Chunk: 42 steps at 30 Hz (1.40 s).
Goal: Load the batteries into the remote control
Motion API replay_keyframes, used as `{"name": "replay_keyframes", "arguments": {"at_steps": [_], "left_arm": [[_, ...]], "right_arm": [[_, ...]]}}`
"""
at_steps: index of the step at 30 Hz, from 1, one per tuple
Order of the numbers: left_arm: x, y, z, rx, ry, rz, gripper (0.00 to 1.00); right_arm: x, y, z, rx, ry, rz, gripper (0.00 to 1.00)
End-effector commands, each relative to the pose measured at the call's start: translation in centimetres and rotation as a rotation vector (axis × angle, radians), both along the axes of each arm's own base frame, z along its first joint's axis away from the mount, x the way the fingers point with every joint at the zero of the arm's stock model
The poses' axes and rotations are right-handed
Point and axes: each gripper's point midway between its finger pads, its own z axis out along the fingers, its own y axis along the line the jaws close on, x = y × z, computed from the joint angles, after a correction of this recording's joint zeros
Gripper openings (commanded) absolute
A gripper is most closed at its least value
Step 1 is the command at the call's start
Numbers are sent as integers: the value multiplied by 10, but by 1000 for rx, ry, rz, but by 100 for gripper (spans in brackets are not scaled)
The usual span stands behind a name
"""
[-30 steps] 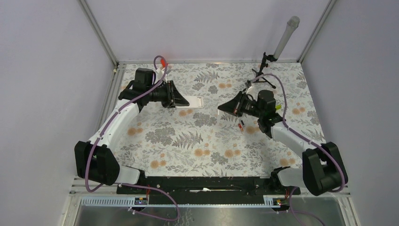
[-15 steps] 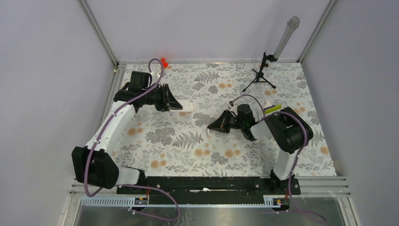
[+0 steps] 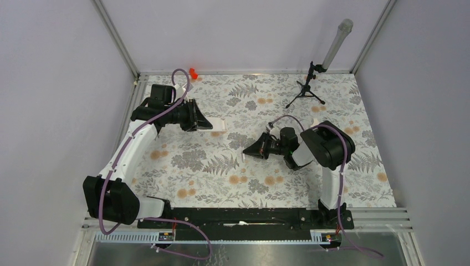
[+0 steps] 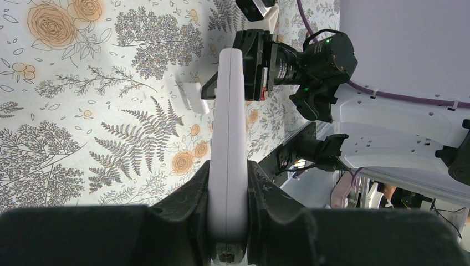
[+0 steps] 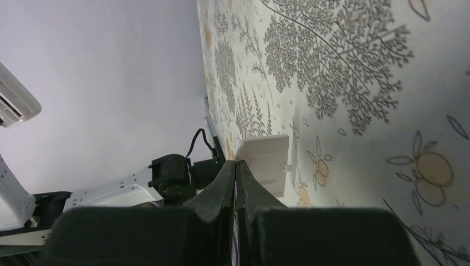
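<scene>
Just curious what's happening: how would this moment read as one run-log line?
left jaws: shut on remote control | right jaws: shut, near small white plate | batteries: not visible

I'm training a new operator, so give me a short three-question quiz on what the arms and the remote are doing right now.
1. True or false: the left gripper is shut on the remote control.
2. What sits just past the tips of the right gripper? A) a small white plate B) a blue cup C) a spoon
3. Fill in: in the right wrist view, the right gripper is ____ (open or shut).
Key: 1 true; 2 A; 3 shut.
</scene>
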Motion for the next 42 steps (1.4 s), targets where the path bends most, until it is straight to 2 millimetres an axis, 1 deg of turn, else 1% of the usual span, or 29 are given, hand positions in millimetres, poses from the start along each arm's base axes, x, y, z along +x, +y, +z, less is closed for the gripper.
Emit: {"name": "replay_keyframes", "arguments": {"at_steps": [1,12,15,18,21,22,24,26,28,30,33,34,36,38,39,40,42], "left_arm": [[6,3,13,0,-72,5,0],[7,2,16,-6,-72,7,0],[6,2,17,-8,-73,7,0],[6,2,18,-8,-76,8,0],[5,2,18,-7,-79,7,0],[5,2,18,-7,-80,5,0],[4,2,18,-8,-88,-4,0],[3,2,20,-8,-101,-13,0],[1,1,22,-10,-117,-30,0],[1,1,25,-10,-136,-43,0],[-1,0,28,-10,-162,-66,0],[-2,-1,30,-20,-171,-84,0],[-7,-4,37,-40,-203,-128,0],[-14,-9,48,-74,-254,-182,0],[-18,-12,55,-95,-285,-215,0],[-22,-14,61,-118,-306,-242,0],[-32,-21,76,-176,-365,-299,0]], "right_arm": [[-1,-11,8,41,-70,21,3],[-3,-37,-12,-2,-57,-14,18],[-2,-44,-17,-17,-53,-35,19],[-1,-51,-16,-28,-59,-50,20],[3,-55,-9,-50,-85,-64,25],[3,-56,-6,-64,-92,-65,29],[6,-60,-6,-126,-108,-76,41],[10,-68,-8,-216,-124,-98,53],[12,-78,-8,-314,-132,-122,63],[16,-84,4,-365,-172,-132,72],[24,-88,30,-414,-244,-129,85],[24,-90,39,-436,-258,-120,87],[27,-86,72,-415,-362,-85,87],[23,-73,114,-326,-477,-16,88],[13,-64,137,-248,-529,46,89],[9,-58,157,-200,-579,75,89],[-13,-41,195,-78,-652,174,92]]}}
